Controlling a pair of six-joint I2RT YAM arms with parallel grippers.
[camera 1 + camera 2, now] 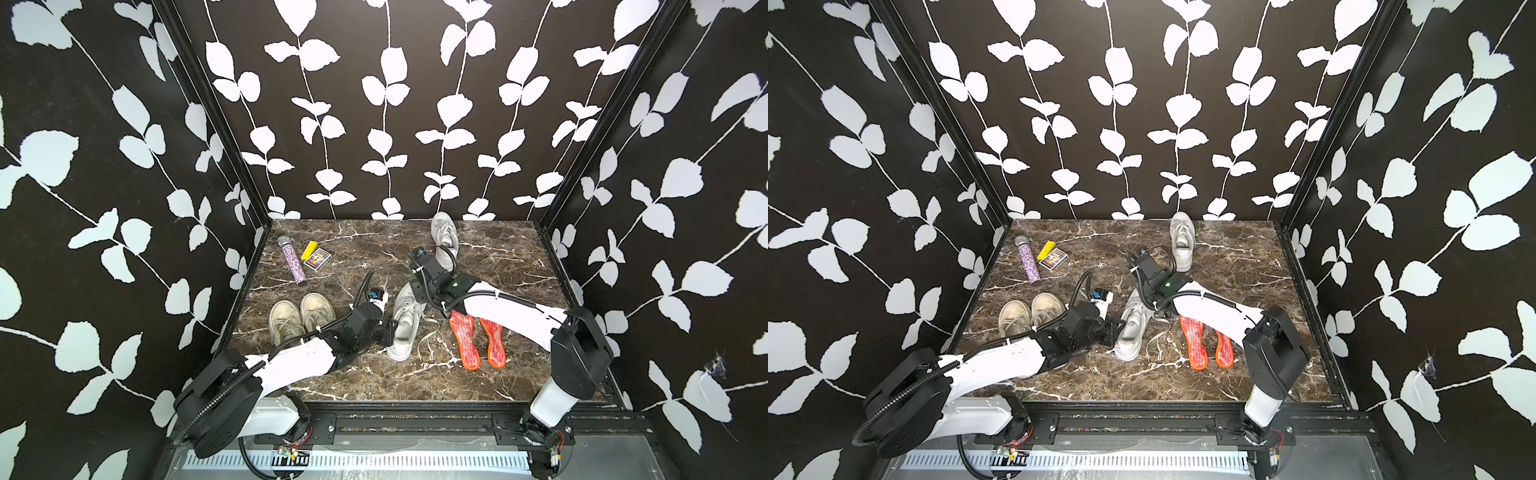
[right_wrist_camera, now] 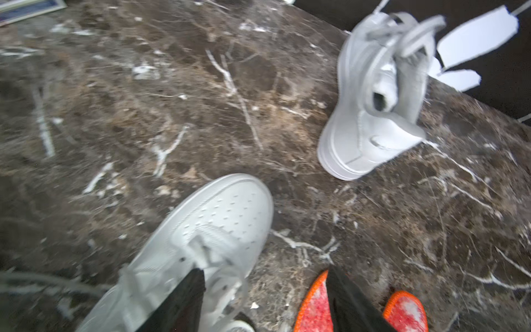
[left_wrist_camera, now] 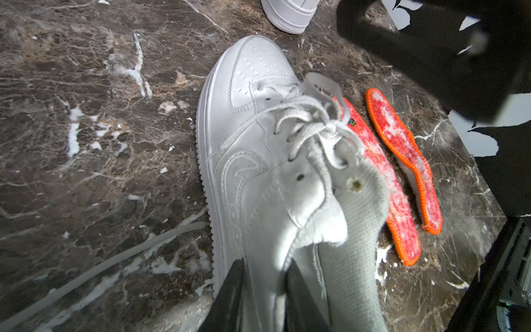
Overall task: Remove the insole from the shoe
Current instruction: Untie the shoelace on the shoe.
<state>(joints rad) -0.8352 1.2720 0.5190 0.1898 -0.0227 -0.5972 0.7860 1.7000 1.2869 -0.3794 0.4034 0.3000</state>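
Observation:
A white laced shoe [image 1: 405, 320] [image 1: 1133, 328] lies in the middle of the marble table. My left gripper [image 1: 390, 328] [image 3: 264, 276] is shut on its side wall near the heel, one finger outside and one inside the opening. Only grey lining shows inside the shoe [image 3: 258, 143]. Two red insoles with orange edging [image 1: 467, 340] [image 1: 494, 343] lie flat on the table just right of the shoe, also seen in the left wrist view [image 3: 402, 230] [image 3: 388, 123]. My right gripper [image 1: 417, 289] [image 2: 267, 290] hangs open over the shoe's toe [image 2: 218, 218] and the near insole [image 2: 313, 310], holding nothing.
A second white shoe [image 1: 444, 239] [image 2: 367, 115] stands at the back by the wall. A beige pair [image 1: 286, 320] [image 1: 318, 311] sits under my left arm. A glitter bottle [image 1: 293, 262], a yellow piece [image 1: 309, 249] and a card box [image 1: 318, 259] lie at the back left.

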